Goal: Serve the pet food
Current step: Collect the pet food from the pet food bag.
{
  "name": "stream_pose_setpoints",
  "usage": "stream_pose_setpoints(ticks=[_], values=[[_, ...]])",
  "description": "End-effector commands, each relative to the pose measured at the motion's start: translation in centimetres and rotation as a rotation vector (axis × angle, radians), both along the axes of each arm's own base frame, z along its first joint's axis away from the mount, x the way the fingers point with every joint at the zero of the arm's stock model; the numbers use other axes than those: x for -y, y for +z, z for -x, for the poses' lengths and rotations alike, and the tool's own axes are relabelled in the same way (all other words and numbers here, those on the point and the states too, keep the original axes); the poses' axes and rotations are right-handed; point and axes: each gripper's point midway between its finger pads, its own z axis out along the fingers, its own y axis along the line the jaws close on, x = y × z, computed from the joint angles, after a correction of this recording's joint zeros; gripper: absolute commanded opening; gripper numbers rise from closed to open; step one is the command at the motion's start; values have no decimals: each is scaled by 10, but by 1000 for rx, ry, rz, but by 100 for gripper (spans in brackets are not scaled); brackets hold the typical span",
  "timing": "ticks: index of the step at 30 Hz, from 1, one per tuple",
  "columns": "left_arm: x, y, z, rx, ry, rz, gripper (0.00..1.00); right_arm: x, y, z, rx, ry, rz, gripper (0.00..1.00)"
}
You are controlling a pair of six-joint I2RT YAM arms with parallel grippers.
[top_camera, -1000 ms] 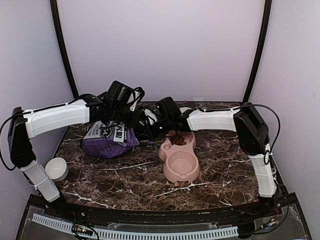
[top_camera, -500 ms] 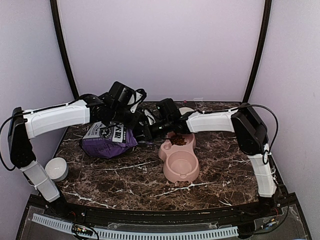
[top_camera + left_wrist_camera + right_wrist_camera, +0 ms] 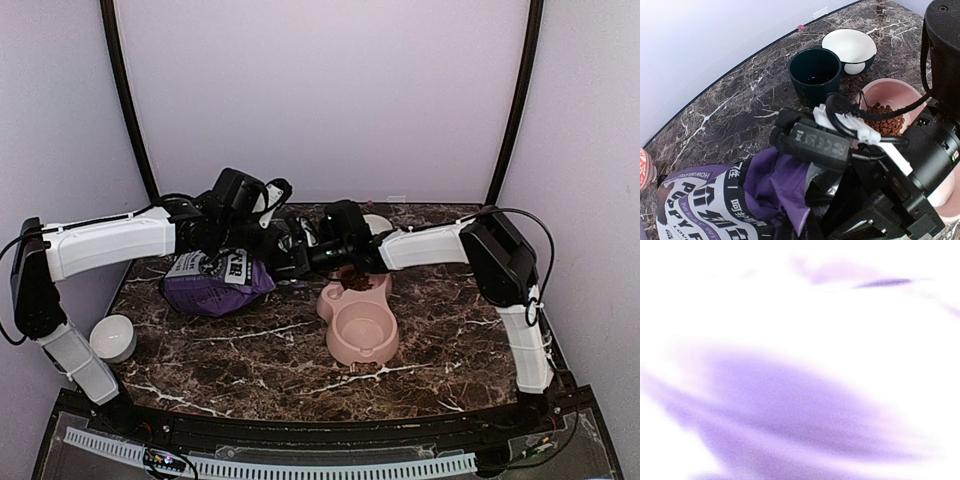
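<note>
The pet food is a heap of reddish-brown kibble in the far cup of the pink double bowl; it also shows in the top view as pet food. The near cup is bare. The purple-and-grey bag lies on the table left of the bowl, its torn mouth lifted toward the bowl. My left gripper is shut on the bag's purple top flap. My right gripper is at the same mouth from the right, shut on its edge. The right wrist view shows only a purple blur.
A dark green cup and a white bowl stand behind the pink bowl near the back wall. A small white bowl sits at the table's left edge. The right arm's wrist block fills the middle of the left wrist view.
The right wrist has edged slightly right and its forearm has tilted. The left wrist has stayed about where it was. Bag and bowl stay where they were.
</note>
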Motion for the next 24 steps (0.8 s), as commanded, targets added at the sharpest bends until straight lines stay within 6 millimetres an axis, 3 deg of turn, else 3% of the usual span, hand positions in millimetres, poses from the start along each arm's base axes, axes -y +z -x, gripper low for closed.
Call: stream_pose_setpoints(ticks=[1,24], values=[[-7,60,-9,171,33,86,0,4,5,-3,-63,-17,-28,0],[-12,49,-12,176,50,36,0,24,30,-23,-57,-88,-57,0]])
